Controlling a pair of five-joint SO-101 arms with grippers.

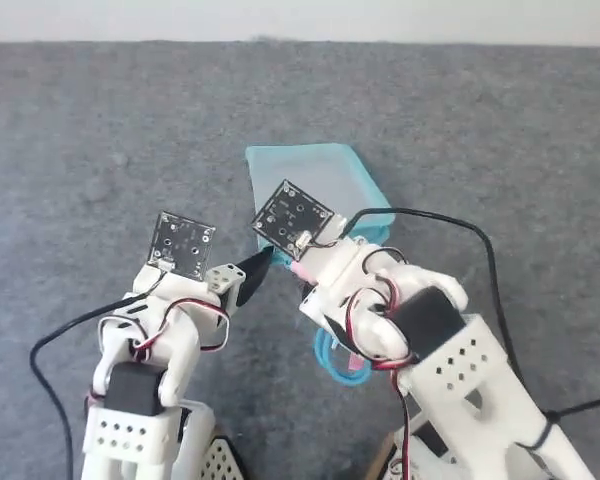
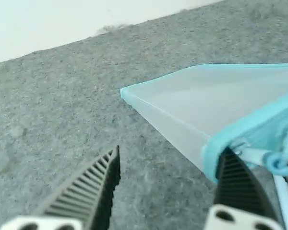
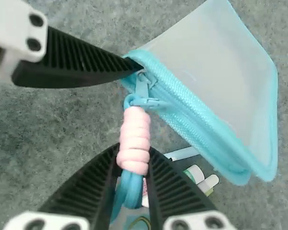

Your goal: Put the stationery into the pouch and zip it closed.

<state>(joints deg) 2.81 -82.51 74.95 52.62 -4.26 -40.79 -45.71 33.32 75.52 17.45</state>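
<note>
Grey carpet (image 1: pixel 80 130), teal pouch (image 1: pixel 320 180), pink zip-pull (image 3: pixel 133 143)

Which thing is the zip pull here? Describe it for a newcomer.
Find the translucent teal pouch on the grey table, then the slider on its zip. Attached to that slider is a stubby ribbed pink pull, pinched in the right gripper; it is the only pink thing beside teal zip and blue cord.

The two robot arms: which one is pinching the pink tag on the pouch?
The right gripper: its fingers are shut on the pink tag, while the left gripper stands open beside the pouch.
</note>
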